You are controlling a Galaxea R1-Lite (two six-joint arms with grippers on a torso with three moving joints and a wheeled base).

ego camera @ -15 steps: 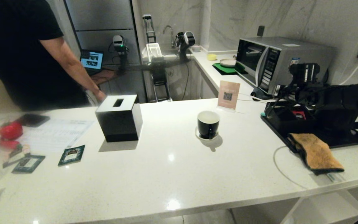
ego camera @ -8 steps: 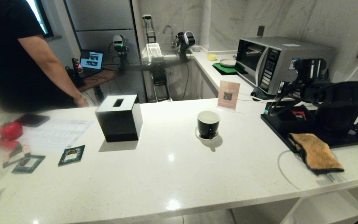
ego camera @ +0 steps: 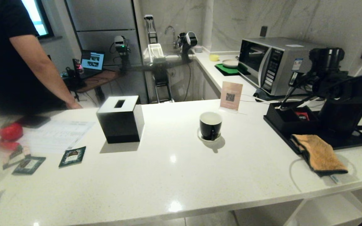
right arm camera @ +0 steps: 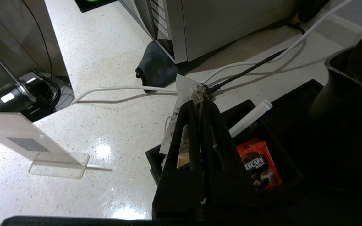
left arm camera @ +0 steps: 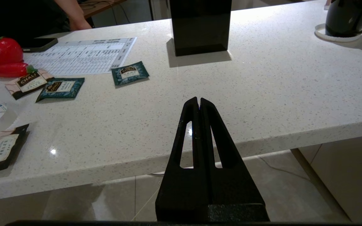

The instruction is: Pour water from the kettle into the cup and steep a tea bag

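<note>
The tea bag (right arm camera: pixel 185 86), a pale paper pouch, is pinched in my shut right gripper (right arm camera: pixel 200 102), hanging above the low black compartment box (right arm camera: pixel 156 157). In the head view my right arm (ego camera: pixel 328 88) reaches over that box, in front of the microwave. Just beside it on the black tray stands the tall black kettle (ego camera: pixel 341 116). Mid-counter, well to the left of the arm, the black cup (ego camera: pixel 211 125) with its white inside sits on a white saucer (ego camera: pixel 201 137). My left gripper (left arm camera: pixel 199 100) is shut and empty, parked above the counter's front edge.
A black tissue box (ego camera: pixel 120 119) stands left of the cup. Green sachets (ego camera: pixel 72 156) and papers lie far left, where a person (ego camera: pixel 11 62) stands. An orange cloth (ego camera: pixel 319 153) lies in front of the tray. A sign stand (ego camera: pixel 231 95) and microwave (ego camera: pixel 281 62) sit behind.
My right arm has risen and drawn back to the right above the compartment box, carrying the tea bag. The person's hand has pulled away from the tissue box to the left.
</note>
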